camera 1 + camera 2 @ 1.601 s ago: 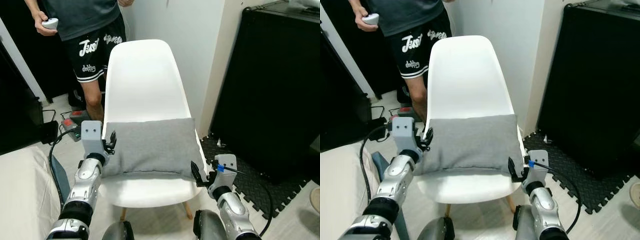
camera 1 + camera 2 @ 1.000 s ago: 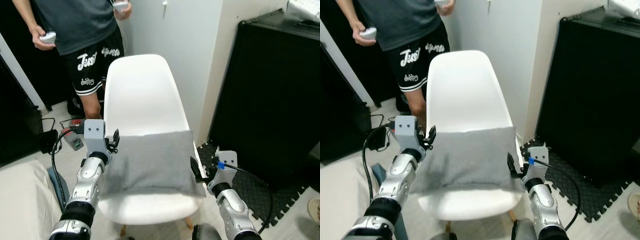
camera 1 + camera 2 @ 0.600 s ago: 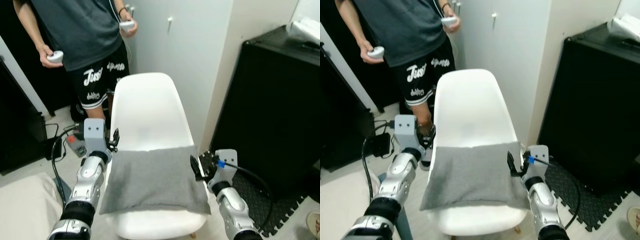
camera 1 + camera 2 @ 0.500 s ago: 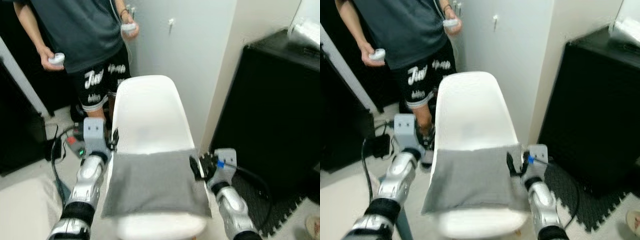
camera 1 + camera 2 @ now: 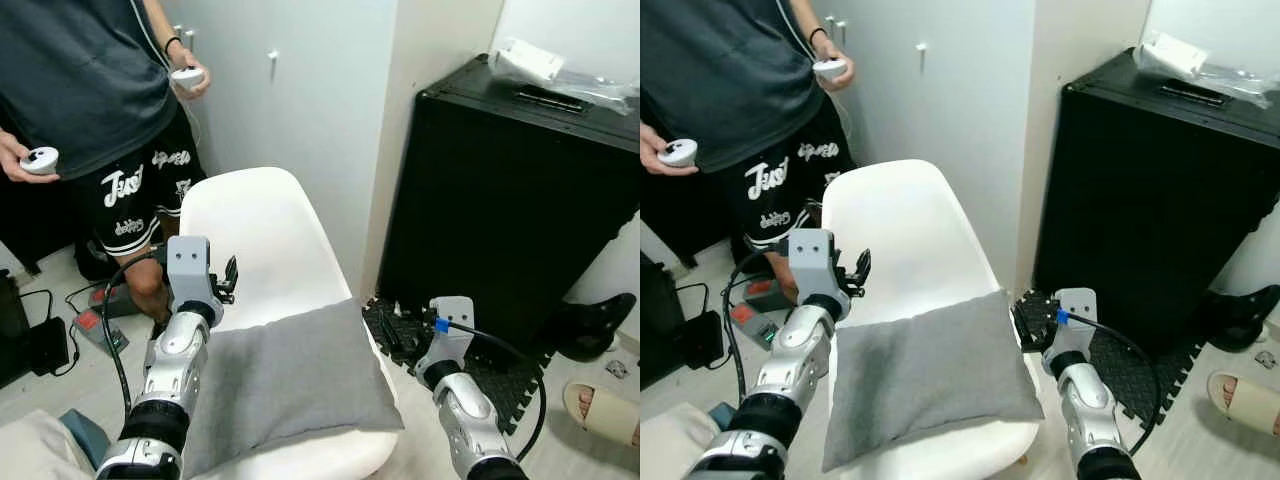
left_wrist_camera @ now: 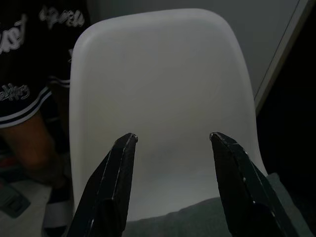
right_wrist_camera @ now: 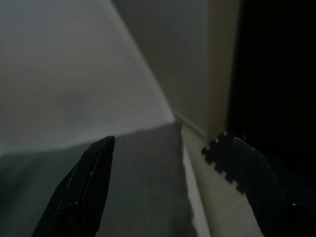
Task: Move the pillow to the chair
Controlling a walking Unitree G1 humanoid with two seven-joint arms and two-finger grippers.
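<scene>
Pillow [image 5: 925, 378] down flat on the seat of the white chair [image 5: 902, 243], lying across it with its far edge toward the backrest, one corner hanging past the seat rim at about 4 o'clock. Judged as the release step, nearly done: placing finished, nothing gripped.

Left gripper [image 5: 226, 279] at 10 o'clock of the pillow, level with the lower backrest; fingers [image 6: 121, 168] spread wide in the left wrist view, bare chair back between them. Right gripper [image 5: 1024, 322] at 2 o'clock, just beside the pillow's far right corner; fingers [image 7: 91, 173] likewise wide apart, pillow edge and floor between them, holding nothing.

Next move, by judgement: draw both arms back and clear without snagging the fabric; perhaps check the overhanging corner for slipping.

Count: one pillow, one chair, two grippers. Also one black cabinet [image 5: 1160, 190] at 3 o'clock, one person [image 5: 730, 90] at 11 o'clock with two white controllers, one in each hand.
</scene>
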